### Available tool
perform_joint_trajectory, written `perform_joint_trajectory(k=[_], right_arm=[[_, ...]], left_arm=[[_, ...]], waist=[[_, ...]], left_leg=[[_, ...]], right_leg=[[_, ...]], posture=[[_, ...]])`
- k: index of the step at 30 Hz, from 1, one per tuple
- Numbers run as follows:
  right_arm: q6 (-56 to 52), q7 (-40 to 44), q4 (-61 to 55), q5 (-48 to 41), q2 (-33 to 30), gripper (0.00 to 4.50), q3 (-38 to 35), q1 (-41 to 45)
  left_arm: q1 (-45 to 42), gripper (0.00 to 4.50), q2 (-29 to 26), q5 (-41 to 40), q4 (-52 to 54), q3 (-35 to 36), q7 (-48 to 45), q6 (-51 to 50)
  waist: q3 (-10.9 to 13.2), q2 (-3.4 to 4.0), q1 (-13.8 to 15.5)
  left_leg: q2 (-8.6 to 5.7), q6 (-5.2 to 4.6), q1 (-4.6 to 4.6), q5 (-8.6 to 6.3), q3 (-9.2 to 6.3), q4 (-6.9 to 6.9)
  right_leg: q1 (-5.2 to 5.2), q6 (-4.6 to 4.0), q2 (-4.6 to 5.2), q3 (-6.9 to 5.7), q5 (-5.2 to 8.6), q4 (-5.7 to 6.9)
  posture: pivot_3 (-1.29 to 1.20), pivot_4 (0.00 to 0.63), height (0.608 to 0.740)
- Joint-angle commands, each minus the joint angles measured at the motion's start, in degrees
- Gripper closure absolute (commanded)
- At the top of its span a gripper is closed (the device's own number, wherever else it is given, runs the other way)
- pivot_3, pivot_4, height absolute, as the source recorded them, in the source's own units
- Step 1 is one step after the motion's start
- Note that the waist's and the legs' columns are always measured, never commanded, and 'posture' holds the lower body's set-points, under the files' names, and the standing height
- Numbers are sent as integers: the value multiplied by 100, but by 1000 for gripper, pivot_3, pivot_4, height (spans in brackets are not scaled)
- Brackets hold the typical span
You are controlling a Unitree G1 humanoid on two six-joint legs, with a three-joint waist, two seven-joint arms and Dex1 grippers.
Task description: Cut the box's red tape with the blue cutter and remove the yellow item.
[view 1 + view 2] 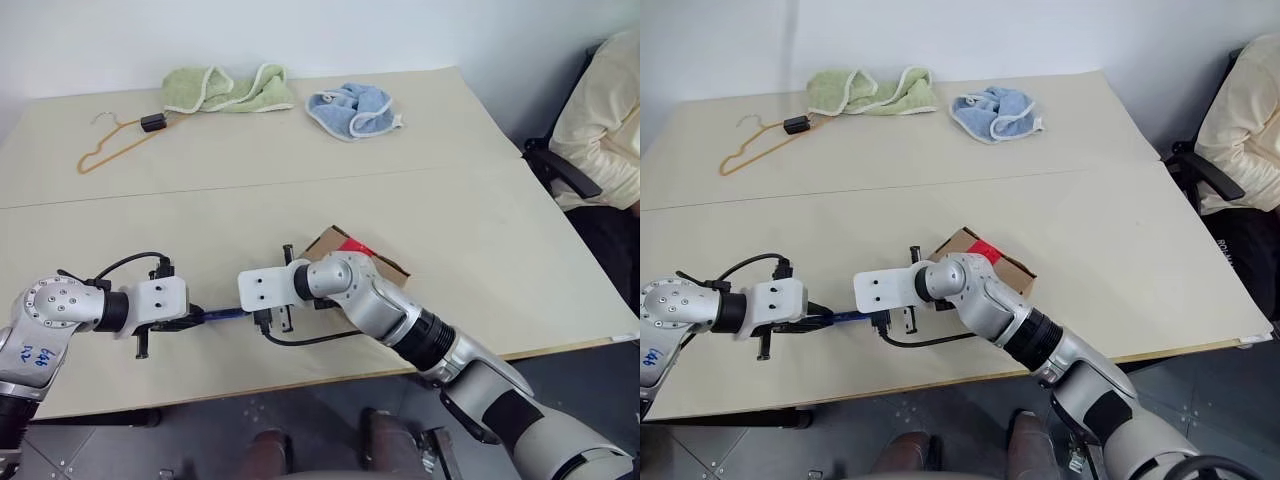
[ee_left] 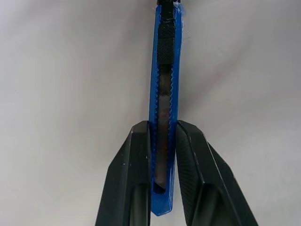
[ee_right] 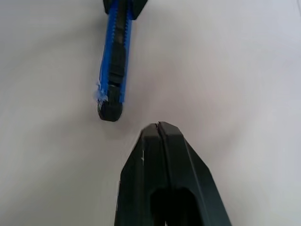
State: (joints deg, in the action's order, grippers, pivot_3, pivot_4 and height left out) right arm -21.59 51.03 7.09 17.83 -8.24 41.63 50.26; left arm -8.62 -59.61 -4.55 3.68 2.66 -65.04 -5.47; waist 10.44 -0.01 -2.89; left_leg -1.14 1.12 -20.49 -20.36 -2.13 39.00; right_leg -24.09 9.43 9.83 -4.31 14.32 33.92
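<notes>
My left gripper (image 2: 162, 129) is shut on the blue cutter (image 2: 164, 70), which sticks out from between its fingers over the pale table. In the left eye view the blue cutter (image 1: 216, 314) runs from the left gripper (image 1: 188, 318) toward my right gripper (image 1: 272, 322). The right gripper (image 3: 157, 126) is shut with nothing in it, its tip just short of the blue cutter's (image 3: 115, 70) black end. The brown box (image 1: 325, 243) with the red tape (image 1: 358, 247) on top lies just behind my right wrist, partly covered by it. The yellow item is hidden.
At the table's far side lie a light green towel (image 1: 228, 88), a blue cloth (image 1: 352, 110) and an orange wire hanger (image 1: 115, 140). A person (image 1: 605, 120) sits off the table's right edge. The near table edge (image 1: 300, 380) runs just below my arms.
</notes>
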Motion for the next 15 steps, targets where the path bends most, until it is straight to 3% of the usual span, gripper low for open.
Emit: perform_joint_trajectory(k=[1, 15], right_arm=[[19, 28, -170, -5, 79, 4474, -61, -60], [-13, 99, -332, -46, 264, 4474, -10, -261]], left_arm=[[-3, 4087, -1, 17, -5, -72, -31, 18], [-95, 4087, 28, 30, 47, -136, -37, -60]], waist=[[0, 0, 0], [0, 0, 4]], left_leg=[[0, 0, 0, 0, 0, 0], [0, -1, 0, -1, 3, 0]], right_leg=[[0, 0, 0, 0, 0, 0], [0, 0, 0, 2, 0, 0]], posture=[[0, 150, 740], [0, 150, 740]])
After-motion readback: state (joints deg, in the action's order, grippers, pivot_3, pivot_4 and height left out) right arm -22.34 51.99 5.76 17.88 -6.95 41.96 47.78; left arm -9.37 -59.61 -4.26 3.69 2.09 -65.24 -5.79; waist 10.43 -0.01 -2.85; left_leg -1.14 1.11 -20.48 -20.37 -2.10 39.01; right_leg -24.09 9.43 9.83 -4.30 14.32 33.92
